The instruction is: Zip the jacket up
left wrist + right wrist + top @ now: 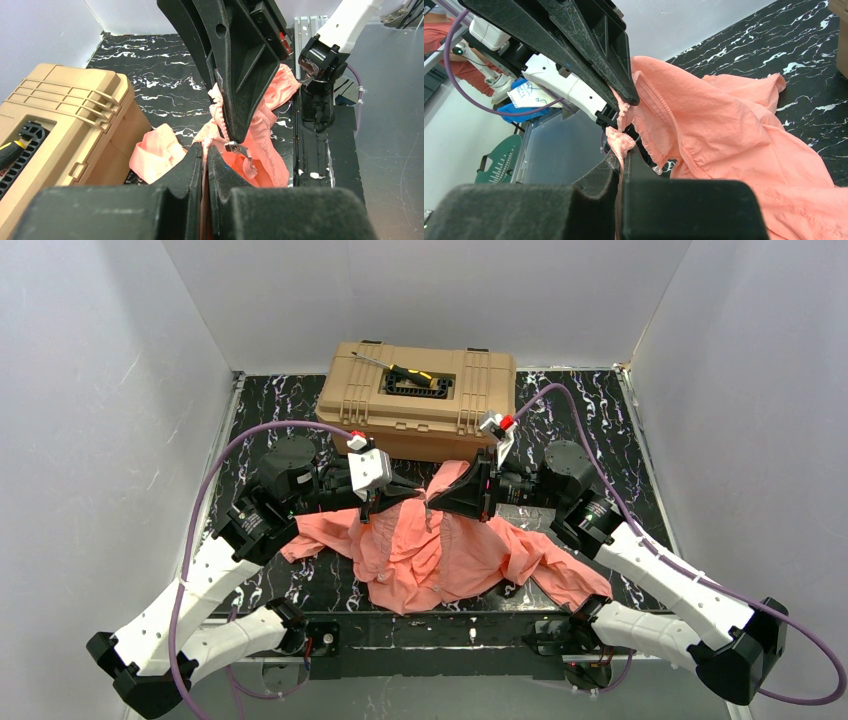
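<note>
jacket [430, 560]: lies in a heap on the table [270, 410], just in front of the tan toolbox [420, 400]. One edge is lifted toward the toolbox and the sleeves trail off to either side of it.

left gripper [205, 157]: jaws nearly closed, pinching a fold of the pink fabric at the raised edge.

right gripper [621, 162]: same, clamped on a gathered bit of fabric. Its tip sits right next to the left one, on the toolbox-facing side of the heap.

zipper slider [233, 146]: small metal piece right at the right gripper's tip in the left wrist view. Can't tell if the tip grips the slider itself or only cloth beside it.

Handling, my read:
- Fabric is thin, light and floppy with no stiffness, so it bunches instead of transmitting a pull.
- It looks a little slick, so a pinch on a single layer may creep.
- The zipper tape is the only firm line to hold.

Where to grab: one gripper on the tape just below the slider to hold tension, the other on the pull tab. A hold on loose cloth will likely just drag the whole jacket away from the toolbox.
</note>
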`<state>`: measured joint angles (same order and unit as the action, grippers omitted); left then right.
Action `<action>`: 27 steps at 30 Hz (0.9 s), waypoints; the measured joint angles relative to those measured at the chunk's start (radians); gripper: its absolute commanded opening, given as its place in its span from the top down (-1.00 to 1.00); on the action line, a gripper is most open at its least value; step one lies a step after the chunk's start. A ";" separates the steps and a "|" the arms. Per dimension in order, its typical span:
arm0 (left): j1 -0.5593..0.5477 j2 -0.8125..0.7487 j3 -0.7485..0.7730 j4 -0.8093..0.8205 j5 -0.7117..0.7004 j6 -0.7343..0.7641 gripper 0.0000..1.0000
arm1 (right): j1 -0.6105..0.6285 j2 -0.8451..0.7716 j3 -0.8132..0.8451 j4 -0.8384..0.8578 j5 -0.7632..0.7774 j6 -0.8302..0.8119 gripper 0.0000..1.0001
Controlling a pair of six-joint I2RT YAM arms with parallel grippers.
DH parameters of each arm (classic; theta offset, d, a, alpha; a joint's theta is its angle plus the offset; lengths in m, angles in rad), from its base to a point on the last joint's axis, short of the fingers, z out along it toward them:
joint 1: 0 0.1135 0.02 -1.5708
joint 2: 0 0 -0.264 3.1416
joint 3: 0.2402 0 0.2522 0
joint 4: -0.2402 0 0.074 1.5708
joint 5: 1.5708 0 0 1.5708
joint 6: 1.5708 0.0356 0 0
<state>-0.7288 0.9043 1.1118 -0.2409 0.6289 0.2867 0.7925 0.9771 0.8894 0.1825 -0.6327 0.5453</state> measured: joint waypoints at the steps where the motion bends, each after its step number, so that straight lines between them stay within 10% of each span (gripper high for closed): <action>1: 0.000 0.000 0.000 0.000 0.000 0.001 1.00 | 0.000 0.000 0.000 0.000 0.000 0.000 0.97; 27: 0.000 -0.002 0.000 -0.003 0.008 0.010 1.00 | 0.000 0.000 0.001 0.020 -0.006 0.006 0.97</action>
<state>-0.7288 0.9028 1.1118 -0.2436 0.6369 0.2962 0.7925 0.9768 0.8902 0.2024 -0.6388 0.5518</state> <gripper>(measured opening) 0.024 0.054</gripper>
